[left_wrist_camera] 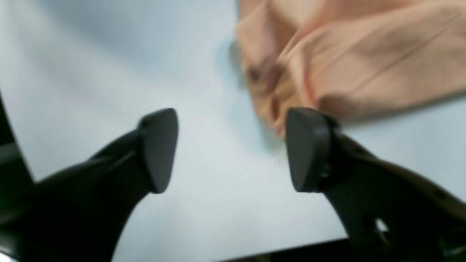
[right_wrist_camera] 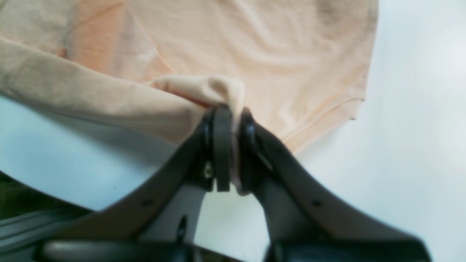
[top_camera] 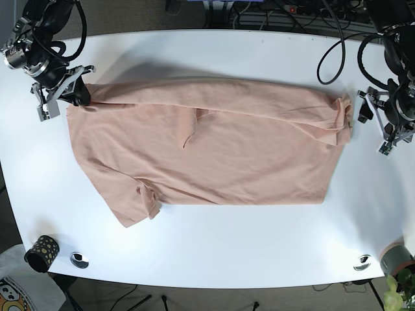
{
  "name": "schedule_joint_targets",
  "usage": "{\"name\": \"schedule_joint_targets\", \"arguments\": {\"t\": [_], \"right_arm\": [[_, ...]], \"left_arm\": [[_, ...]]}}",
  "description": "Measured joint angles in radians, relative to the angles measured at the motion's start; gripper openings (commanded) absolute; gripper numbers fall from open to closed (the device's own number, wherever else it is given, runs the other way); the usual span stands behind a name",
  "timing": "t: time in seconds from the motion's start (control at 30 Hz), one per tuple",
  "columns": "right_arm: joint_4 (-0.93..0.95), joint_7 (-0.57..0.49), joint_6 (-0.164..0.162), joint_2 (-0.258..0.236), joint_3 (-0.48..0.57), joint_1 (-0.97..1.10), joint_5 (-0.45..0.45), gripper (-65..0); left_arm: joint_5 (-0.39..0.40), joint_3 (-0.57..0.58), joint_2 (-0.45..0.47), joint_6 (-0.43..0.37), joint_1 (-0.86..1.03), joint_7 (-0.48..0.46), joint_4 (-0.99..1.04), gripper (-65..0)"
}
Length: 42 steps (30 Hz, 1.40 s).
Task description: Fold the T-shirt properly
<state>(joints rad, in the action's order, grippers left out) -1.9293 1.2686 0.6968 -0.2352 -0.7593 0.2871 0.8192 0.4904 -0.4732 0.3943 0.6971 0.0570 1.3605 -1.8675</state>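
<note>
A peach T-shirt (top_camera: 214,146) lies spread across the white table, its long upper edge folded over and one sleeve (top_camera: 133,204) sticking out at the lower left. My right gripper (top_camera: 76,92) is at the shirt's upper left corner, shut on a pinch of the fabric (right_wrist_camera: 218,91) with the cloth bunched between its fingertips (right_wrist_camera: 233,123). My left gripper (top_camera: 363,111) stands open just off the shirt's bunched right end (top_camera: 342,116). In the left wrist view its fingers (left_wrist_camera: 160,145) are wide apart over bare table (left_wrist_camera: 109,72), with the rumpled T-shirt (left_wrist_camera: 349,65) just beyond the right fingertip.
A small dark patterned cup (top_camera: 40,251) and a round metal fitting (top_camera: 79,260) sit at the table's front left corner. Another round fitting (top_camera: 362,262) is at the front right. Cables (top_camera: 337,39) trail over the far edge.
</note>
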Motion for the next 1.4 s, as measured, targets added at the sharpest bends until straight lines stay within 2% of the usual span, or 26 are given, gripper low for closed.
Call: {"name": "schedule_joint_targets", "arguments": {"t": [0.13,0.27,0.67,0.73,0.9,1.03,1.2,1.4], "right_arm": [[0.0,0.0,0.0,-0.003,-0.002,0.0,-0.004,-65.0],[0.0,0.0,0.0,0.0,-0.001,-0.008,-0.002,-65.0],[0.0,0.0,0.0,-0.003,-0.001,-0.013,-0.003,-65.0],[0.0,0.0,0.0,-0.003,-0.001,-0.013,-0.003,-65.0],[0.0,0.0,0.0,0.0,-0.001,-0.013,0.0,-65.0],[0.0,0.0,0.0,0.0,-0.001,-0.013,-0.002,-65.0],[0.0,0.0,0.0,0.0,-0.001,-0.013,-0.001,-65.0],[0.0,0.0,0.0,0.0,-0.001,-0.013,-0.002,-65.0]], "left_arm": [[0.002,0.022,-0.032,0.0,-0.039,0.0,0.027,-21.7],[-0.003,0.084,-0.058,0.0,-0.089,0.0,0.154,-21.7],[-0.008,0.091,-0.057,0.0,-0.14,-0.006,0.378,-21.9],[-0.008,0.116,-0.056,0.0,-0.14,-0.004,0.39,-24.7],[-0.005,0.192,-0.053,0.0,-0.14,-0.026,0.391,-36.5],[-0.004,0.232,-0.056,0.0,-0.137,-0.041,0.392,-42.4],[-0.004,0.229,-0.051,0.0,-0.127,-0.045,0.391,-59.7],[-0.016,0.229,-0.027,0.0,-0.105,-0.038,0.321,-60.7]]}}
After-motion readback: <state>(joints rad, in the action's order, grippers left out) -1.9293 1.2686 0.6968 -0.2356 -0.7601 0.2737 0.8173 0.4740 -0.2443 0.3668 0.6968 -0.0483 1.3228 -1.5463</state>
